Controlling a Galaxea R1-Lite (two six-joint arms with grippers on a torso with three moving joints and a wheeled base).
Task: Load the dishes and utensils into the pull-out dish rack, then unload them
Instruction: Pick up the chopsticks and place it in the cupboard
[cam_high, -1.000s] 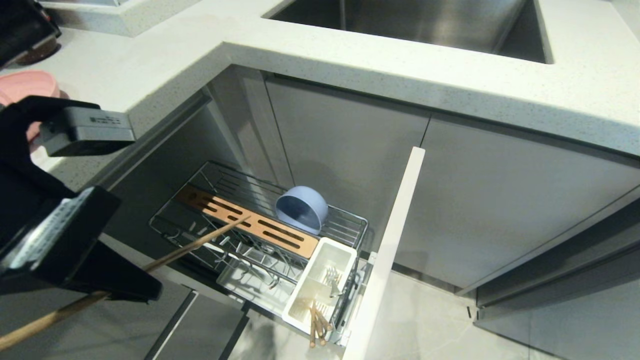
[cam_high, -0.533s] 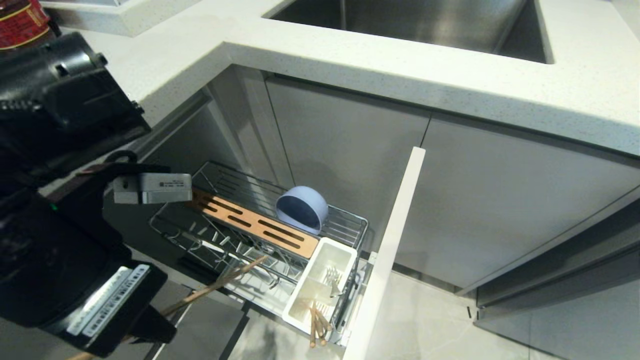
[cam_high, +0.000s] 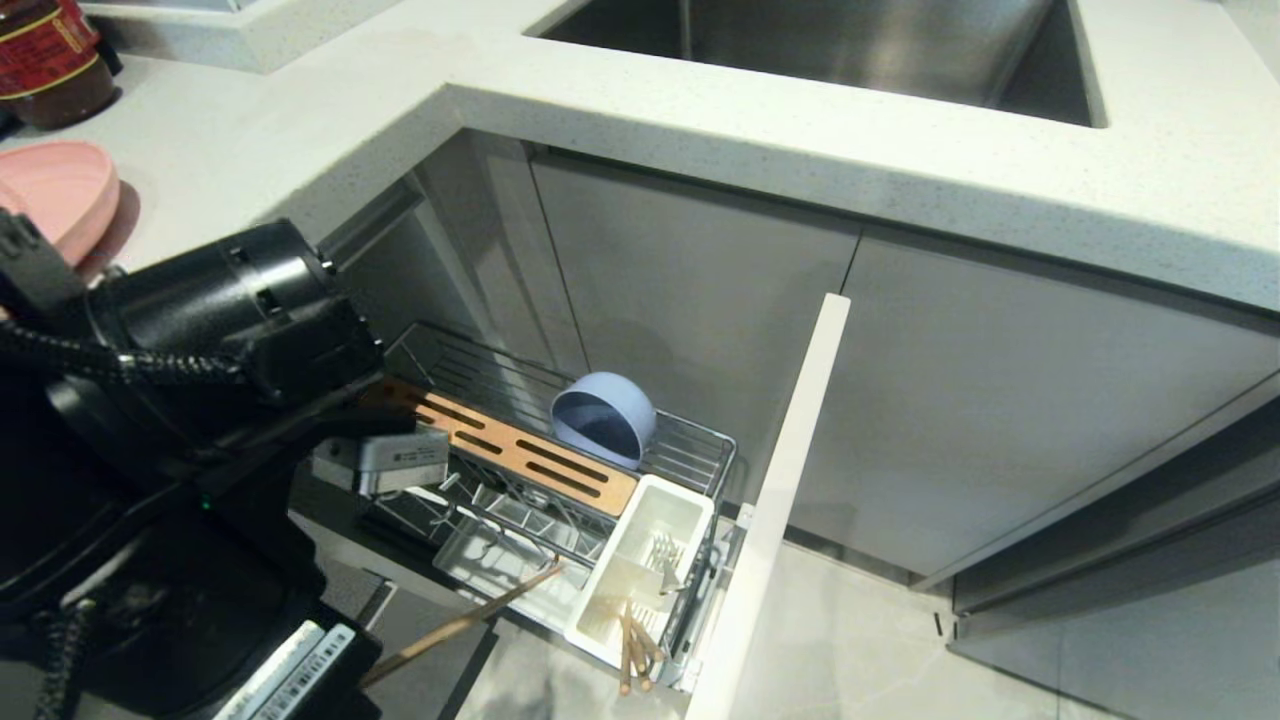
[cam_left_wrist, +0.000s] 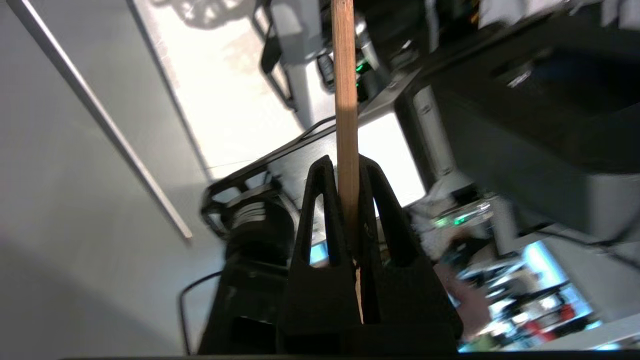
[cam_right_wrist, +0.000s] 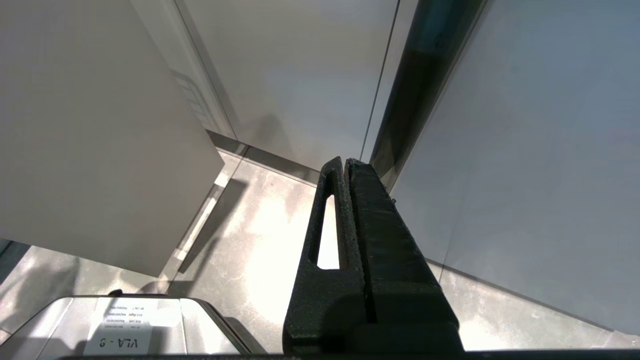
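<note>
A white speckled counter (cam_high: 760, 110) is seen wrapping around a corner, with a steel sink (cam_high: 830, 45) set into it at 12 o'clock and grey cabinet fronts below. A salmon-pink plate (cam_high: 50, 190) is placed on the counter at 10 o'clock, with a dark jar (cam_high: 50, 60) beyond it. A pale tiled floor is visible at 5 o'clock.

The pull-out dish rack (cam_high: 700, 455) is drawn out at the centre, its tall white front panel (cam_high: 780, 500) at its 3 o'clock side. A pale blue bowl (cam_high: 603, 418) is stood on its edge in the wire basket, just behind the slotted wood strip (cam_high: 510, 450). In the white cutlery cup (cam_high: 640, 570), a fork (cam_high: 662, 555) and wooden sticks are held.

The left gripper (cam_left_wrist: 345, 167) is positioned low at 8 o'clock; its fingers are pinched tight on the chopsticks (cam_high: 470, 615), whose tip is brought near the cup. The right gripper (cam_right_wrist: 346, 162) is held over the floor, its fingers pressed together with nothing between them.
</note>
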